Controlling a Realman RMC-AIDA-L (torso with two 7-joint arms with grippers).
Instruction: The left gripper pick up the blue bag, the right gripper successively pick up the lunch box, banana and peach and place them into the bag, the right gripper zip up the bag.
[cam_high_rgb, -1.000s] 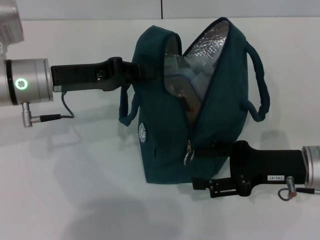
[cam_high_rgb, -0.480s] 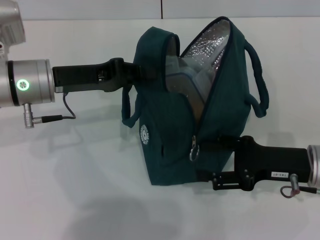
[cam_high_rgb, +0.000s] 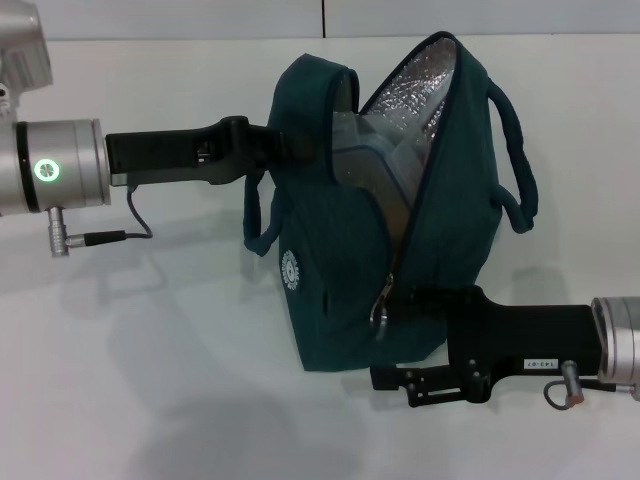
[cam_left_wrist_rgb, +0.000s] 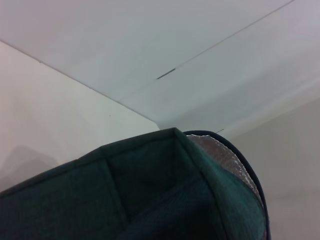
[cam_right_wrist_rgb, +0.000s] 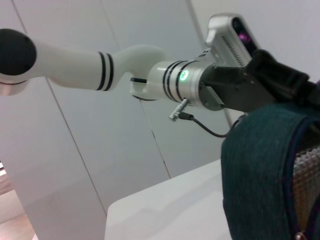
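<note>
right gripper (cam_high_rgb: 392, 300) at blue bag (cam_high_rgb: 340, 300) zipper

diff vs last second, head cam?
The right end effector, at the metal ring zipper pull of the dark teal-blue fabric bag, drew back toward the robot's right half a second ago and has since slid left again and a little nearer. The bag's lower end wobbled slightly. The left end effector stays at the bag's upper edge; the zip remains open.
</note>
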